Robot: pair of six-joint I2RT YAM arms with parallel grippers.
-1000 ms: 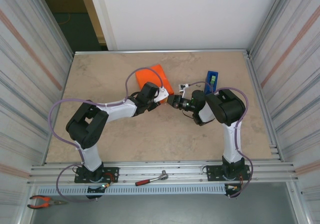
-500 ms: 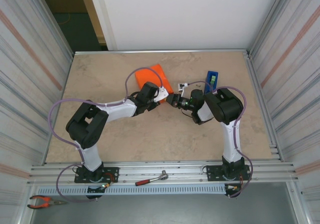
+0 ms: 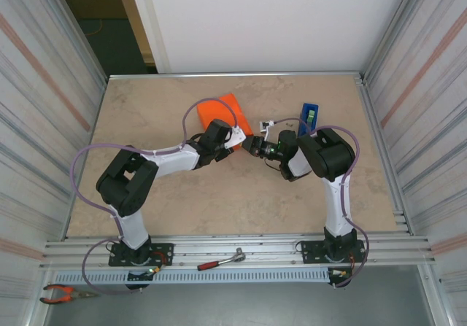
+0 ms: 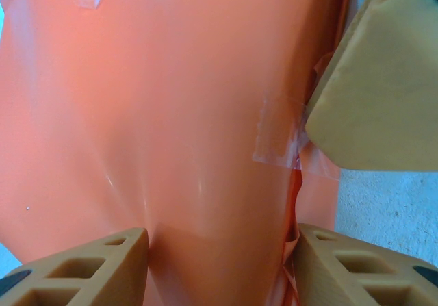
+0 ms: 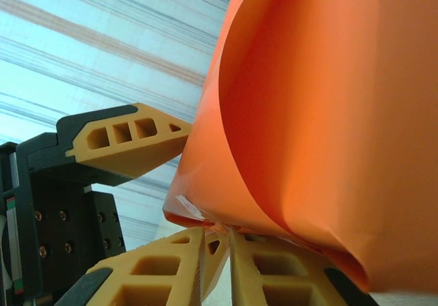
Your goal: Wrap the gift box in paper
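Note:
The orange paper (image 3: 225, 113) is folded round the gift box, which is hidden inside it, at the middle of the table. In the left wrist view the paper (image 4: 171, 114) runs down between my left gripper's (image 4: 220, 234) fingers, which flank it without pressing it. A strip of clear tape (image 4: 277, 135) lies over its seam. My left gripper (image 3: 232, 138) is at the package's near right corner. My right gripper (image 3: 252, 145) meets that corner from the right. Its jaws (image 5: 217, 234) stand slightly parted under the paper's (image 5: 328, 100) taped edge.
A blue tape dispenser (image 3: 308, 118) stands to the right of the package, behind the right arm. A ratchet wrench (image 3: 221, 260) lies on the front rail, and orange-handled pliers (image 3: 62, 293) lie at the lower left. Corrugated metal walls close in both sides.
My right gripper's jaws have parted a little and it has edged left toward the package. The left arm and the package have stayed put.

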